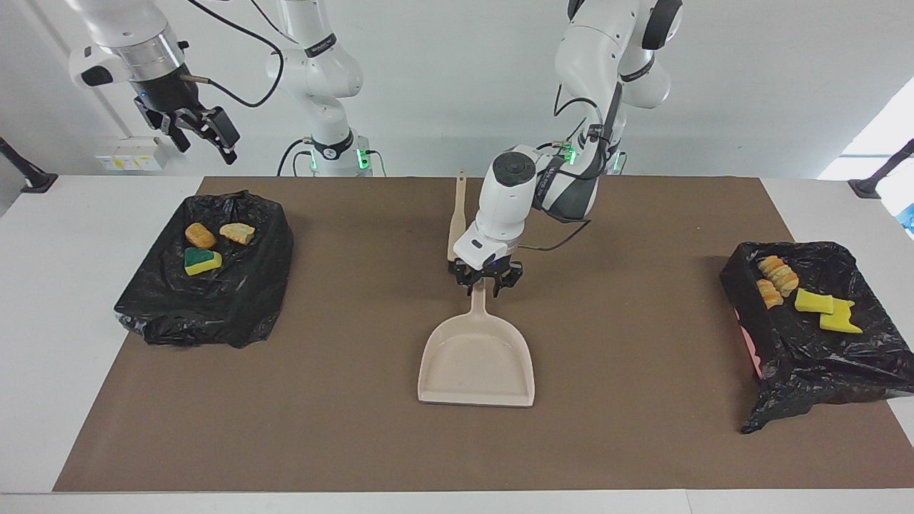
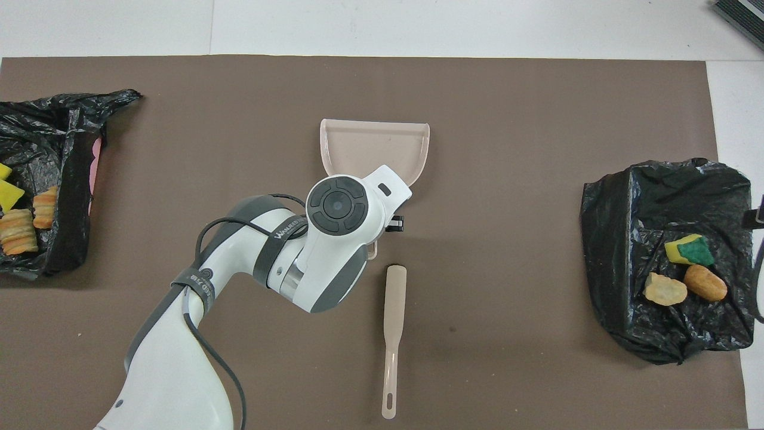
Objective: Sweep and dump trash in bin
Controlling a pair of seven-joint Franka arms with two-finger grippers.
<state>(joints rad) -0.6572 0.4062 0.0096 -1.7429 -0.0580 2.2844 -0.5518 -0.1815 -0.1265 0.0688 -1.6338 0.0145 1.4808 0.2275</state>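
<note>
On the left arm's strap: white lettering, unreadable.

Trash (image 1: 203, 260) sits in two black-lined bins. Right arm's end bin (image 1: 235, 307): orange lump, tan lump, green-topped sponge. Left arm's end bin (image 1: 821, 357): two ridged lumps, two yellow sponges. Pieces lie at mixed angles, no shared axis.

Left gripper (image 1: 485, 284) is at the dustpan (image 1: 477, 360) handle; clamped or let go, cannot tell. Pan mouth faces away from the robots.

Right gripper (image 1: 207, 148) is raised near its bin, jaws apart, holding nothing.

Brush (image 2: 394, 322) lies nearer the robots.
</note>
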